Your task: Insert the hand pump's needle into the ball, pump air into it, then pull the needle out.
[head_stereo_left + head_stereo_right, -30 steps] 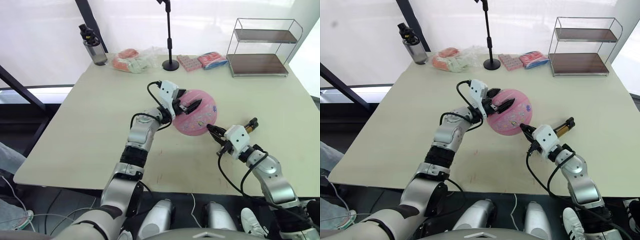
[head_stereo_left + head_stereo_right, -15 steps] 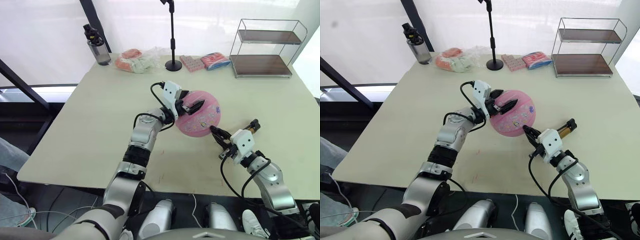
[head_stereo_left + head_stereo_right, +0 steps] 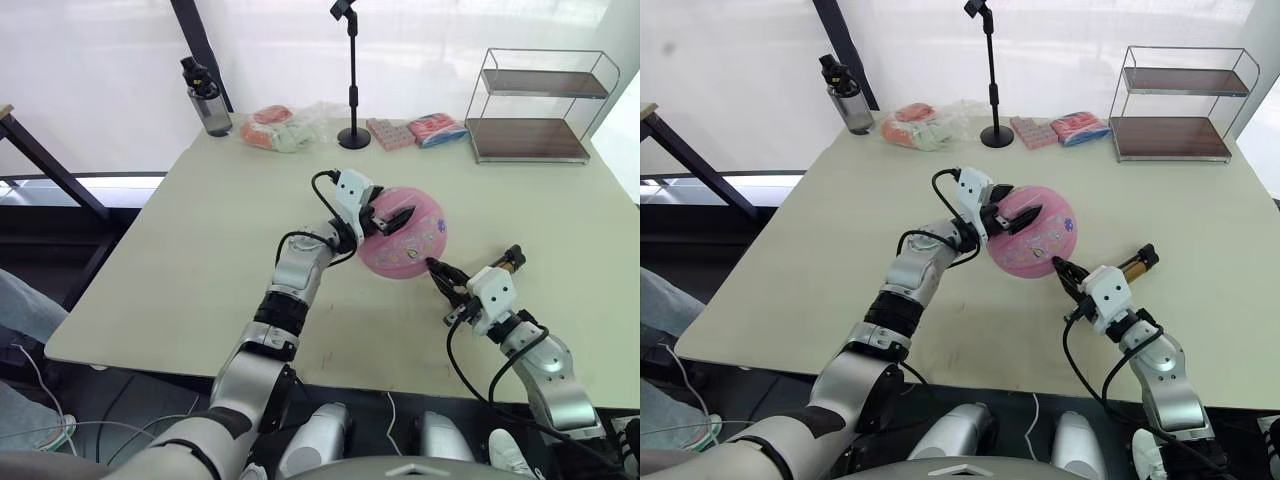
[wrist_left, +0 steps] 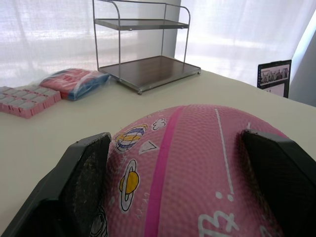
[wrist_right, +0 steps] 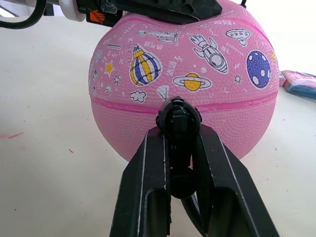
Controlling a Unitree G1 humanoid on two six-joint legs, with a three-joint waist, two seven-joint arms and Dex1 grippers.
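Both head eyes look forward and down over the surface (image 3: 200, 230) from high up, sharing the ball (image 3: 405, 240) mid-scene. Left wrist camera sits right against the ball, facing past it toward the wire rack (image 4: 143, 44). Right wrist camera looks level along its claw (image 5: 180, 129), close to the ball's side.

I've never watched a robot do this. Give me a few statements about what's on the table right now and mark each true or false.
1. The left gripper straddles the pink ball with its fingers on either side. True.
2. The ball sits on the wire shelf rack. False: it rests on the table.
3. The right gripper clamps a black fitting pointed at the ball. True.
4. The gold hand pump stands beside the water bottle. False: it lies behind the right gripper.
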